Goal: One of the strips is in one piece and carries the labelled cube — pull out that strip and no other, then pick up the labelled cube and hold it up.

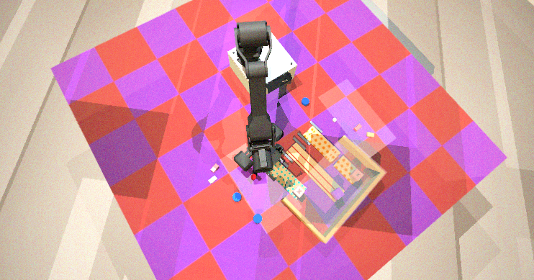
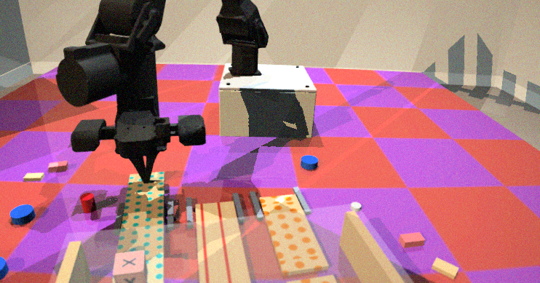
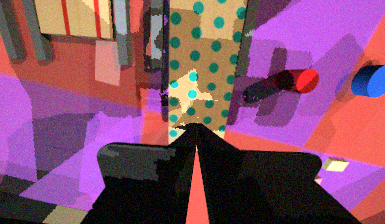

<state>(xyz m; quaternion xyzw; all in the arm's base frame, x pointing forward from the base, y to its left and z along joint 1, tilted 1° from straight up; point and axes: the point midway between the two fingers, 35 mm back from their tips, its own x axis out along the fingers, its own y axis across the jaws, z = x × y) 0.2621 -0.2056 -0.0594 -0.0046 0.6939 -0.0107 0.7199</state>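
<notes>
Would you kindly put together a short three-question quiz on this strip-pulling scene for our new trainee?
1. True or false: the gripper is shut, with its tips down at the near end of the teal-dotted strip.
2. Which strip carries the cube marked with an X?
A. the red-striped strip
B. the orange-dotted strip
C. the teal-dotted strip
3. Fill in: the small upright cylinder beside the teal-dotted strip is coloured ____.

Key: 1 true; 2 C; 3 red.
</notes>
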